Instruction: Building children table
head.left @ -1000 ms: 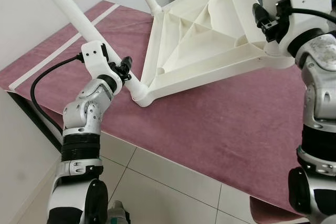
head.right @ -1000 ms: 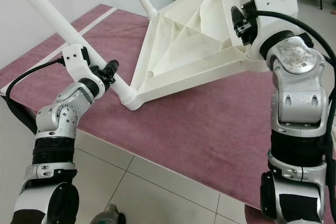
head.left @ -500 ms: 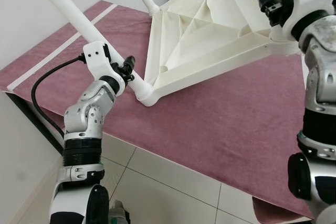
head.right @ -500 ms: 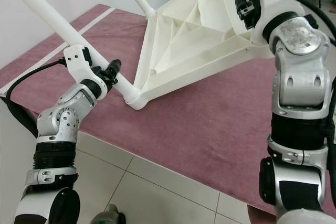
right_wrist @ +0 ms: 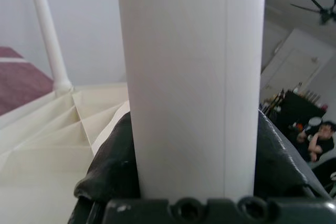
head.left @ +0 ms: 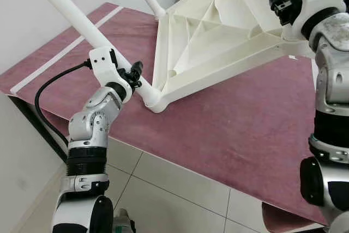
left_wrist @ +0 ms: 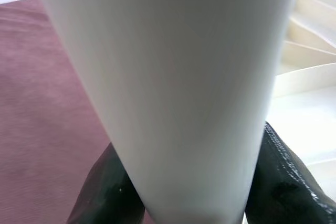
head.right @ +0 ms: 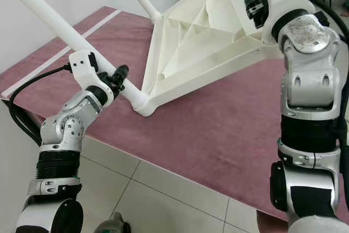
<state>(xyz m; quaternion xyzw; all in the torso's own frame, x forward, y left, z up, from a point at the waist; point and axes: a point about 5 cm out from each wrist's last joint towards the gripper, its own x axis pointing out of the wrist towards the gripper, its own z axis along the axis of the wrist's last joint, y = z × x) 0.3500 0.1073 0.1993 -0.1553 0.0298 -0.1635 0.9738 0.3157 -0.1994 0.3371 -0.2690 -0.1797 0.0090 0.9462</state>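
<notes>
On the rug: tabletop tilted, at 12 o'clock.
Left gripper: we clamp a leg.
Right gripper: we clamp another leg.

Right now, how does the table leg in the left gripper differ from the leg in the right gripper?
The left gripper grips its leg beside the tabletop's low corner near the carpet; the right gripper grips its leg at the raised corner. Both legs are white and round, clamped between black fingers.

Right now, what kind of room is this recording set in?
Probably a home room: tiled floor, a maroon rug under the upturned white table, and a ceiling fan in the right wrist view.
</notes>
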